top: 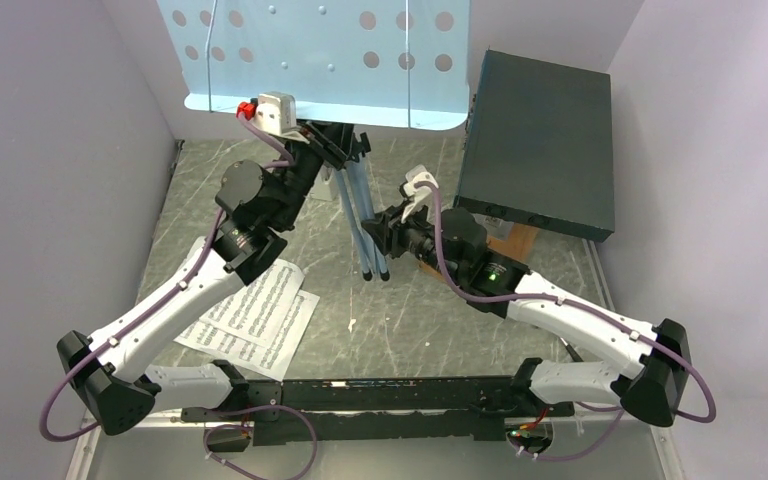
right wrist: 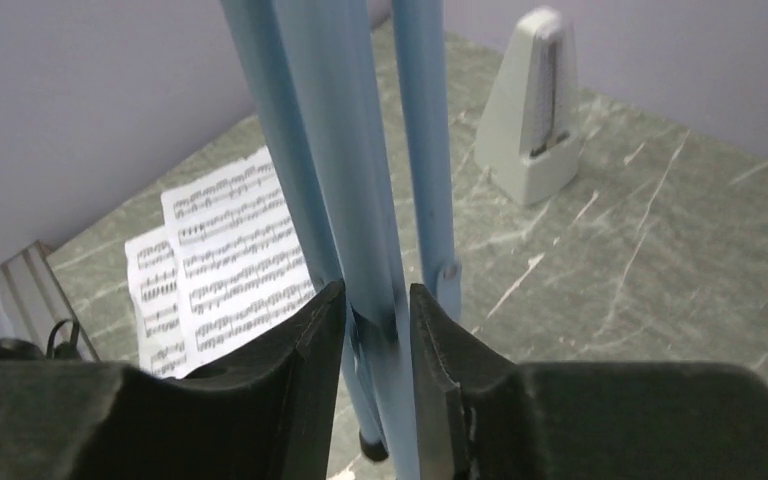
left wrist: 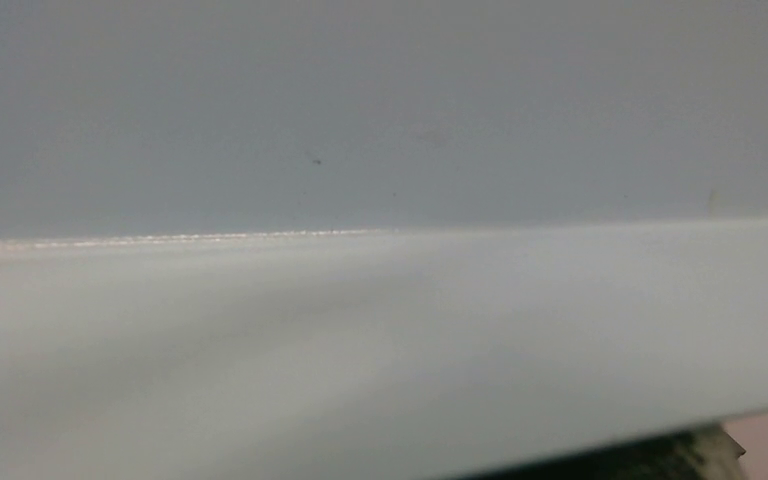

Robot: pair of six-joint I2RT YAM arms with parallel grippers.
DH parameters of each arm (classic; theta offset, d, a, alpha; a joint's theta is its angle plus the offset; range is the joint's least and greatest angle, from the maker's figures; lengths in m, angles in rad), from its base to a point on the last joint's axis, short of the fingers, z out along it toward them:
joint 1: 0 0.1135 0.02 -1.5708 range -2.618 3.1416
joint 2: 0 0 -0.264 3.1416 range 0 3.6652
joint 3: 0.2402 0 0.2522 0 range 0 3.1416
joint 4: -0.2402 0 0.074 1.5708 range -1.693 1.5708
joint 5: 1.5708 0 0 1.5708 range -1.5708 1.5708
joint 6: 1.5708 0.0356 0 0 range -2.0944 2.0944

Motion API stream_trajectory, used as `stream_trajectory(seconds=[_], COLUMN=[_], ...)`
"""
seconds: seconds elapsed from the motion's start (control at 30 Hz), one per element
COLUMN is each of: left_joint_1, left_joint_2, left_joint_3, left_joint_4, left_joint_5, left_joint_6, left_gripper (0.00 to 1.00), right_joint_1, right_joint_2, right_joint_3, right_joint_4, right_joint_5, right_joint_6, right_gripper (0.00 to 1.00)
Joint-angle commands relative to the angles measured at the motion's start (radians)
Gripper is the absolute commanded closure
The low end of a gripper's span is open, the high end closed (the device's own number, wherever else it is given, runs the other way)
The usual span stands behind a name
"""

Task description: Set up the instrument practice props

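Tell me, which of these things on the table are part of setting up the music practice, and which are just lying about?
Part of the job: light blue perforated metal music stand with tripod legs; white printed sheet-music pages; small grey-white pyramid metronome.

Just lying about: big dark flat box; wooden board under it.

The pale blue music stand [left wrist: 380, 340] fills the view, blurred, a horizontal fold crossing it.

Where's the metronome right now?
The right wrist view shows it best: the metronome stands upright on the table, beyond and right of the stand legs, with the sheet music on their left.
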State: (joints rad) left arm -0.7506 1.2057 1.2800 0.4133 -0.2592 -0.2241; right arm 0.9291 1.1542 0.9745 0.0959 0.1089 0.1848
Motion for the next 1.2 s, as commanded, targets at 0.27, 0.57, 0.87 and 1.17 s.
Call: stream_trajectory(seconds=[0.27,0.57,0.87,1.17], left_joint_1=[-0.003,-0.004,-0.004,-0.004], left_joint_2=[-0.092,-0.128,-0.193,-0.242], left_joint_3=[0.100,0.071,0.012,0.000], left_joint_4=[0.240,0.307,0.361,0.343], left_joint_5=[0.049,0.071,0.093,0.171], left_joint_6=[0.029,0.086,0.121,0.163], left_gripper=[1.00,1.00,1.00,1.00], right_joint_1=[0.033,0.078,0.083,0.094], right_joint_2=[0.018,0.045,0.019,-0.002], right_joint_3=[0.104,-0.127,-0.324,-0.230], right_joint_4=[0.100,0.178,0.256,0.043], right_joint_5=[0.075,0.168,0.203,0.339], right_joint_6=[-0.116,-0.306,-0.250,-0.426], right_gripper=[1.00,1.00,1.00,1.00])
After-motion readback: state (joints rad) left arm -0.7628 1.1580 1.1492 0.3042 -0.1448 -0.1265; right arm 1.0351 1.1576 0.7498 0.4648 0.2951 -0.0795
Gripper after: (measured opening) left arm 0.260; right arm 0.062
